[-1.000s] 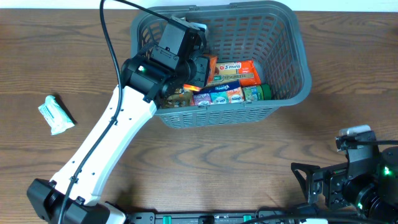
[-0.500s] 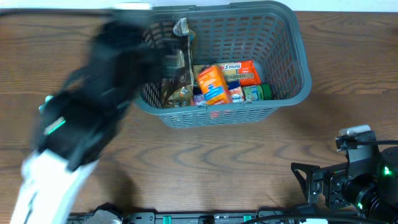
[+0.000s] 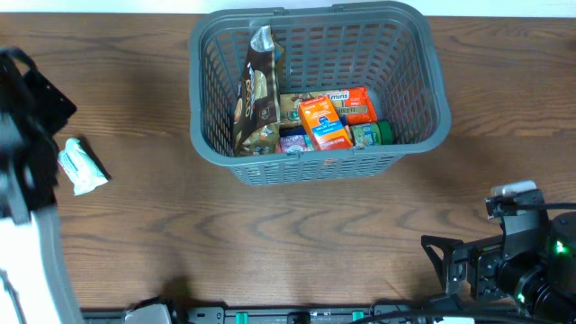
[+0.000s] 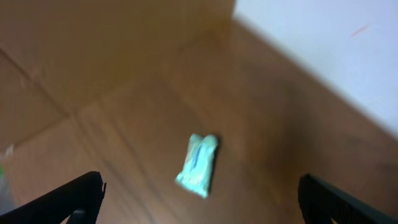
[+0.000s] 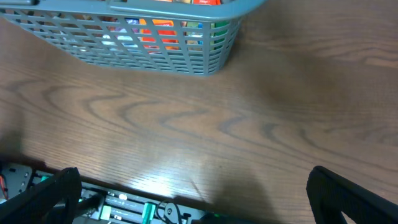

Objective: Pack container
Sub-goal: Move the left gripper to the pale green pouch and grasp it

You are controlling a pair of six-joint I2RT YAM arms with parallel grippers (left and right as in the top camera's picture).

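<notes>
Container [image 3: 306, 167]: the grey basket sits at the far middle of the desk [image 3: 297, 238], with a brown bag [image 3: 256, 90] on end inside and bright packets [image 3: 326, 123] along its near wall.
Left gripper [image 4: 200, 183]: jaws spread wide, empty, above a pale green packet [image 4: 198, 165] lying well left of the container.
Right gripper [image 5: 193, 180]: jaws spread wide, empty, at the desk's near right.

Grey lattice container [image 3: 423, 85], upright at table's far-centre (w/ snack packs inside, near side).

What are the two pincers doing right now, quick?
Left pincer: open, holding nothing.
Right pincer: open, holding nothing.
</notes>
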